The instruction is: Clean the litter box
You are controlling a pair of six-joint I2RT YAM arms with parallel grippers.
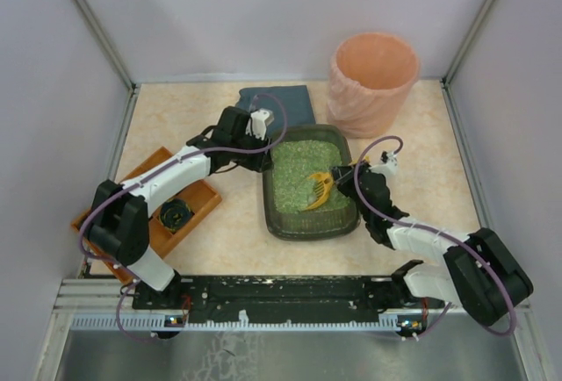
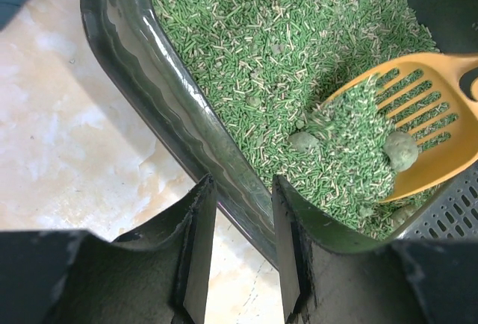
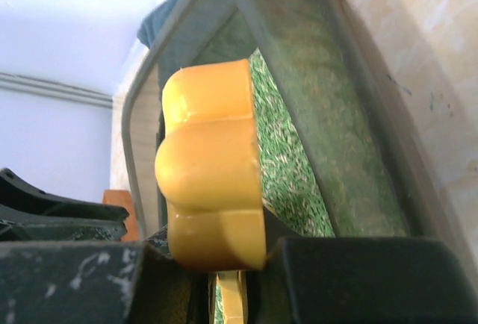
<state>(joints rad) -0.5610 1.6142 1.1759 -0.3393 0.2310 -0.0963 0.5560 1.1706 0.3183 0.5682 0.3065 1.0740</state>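
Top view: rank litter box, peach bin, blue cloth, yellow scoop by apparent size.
1. litter box and peach bin: about alike; bin stands taller, nearer the camera, so unranked.
2. blue cloth, partly hidden.
3. yellow scoop.

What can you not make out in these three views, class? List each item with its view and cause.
- Right wrist: the scoop's slotted blade, out of frame past the bottom edge.
- Left wrist: the scoop's handle, cut off by the right edge.
- Top: the dark round object in the wooden tray, too small to identify.
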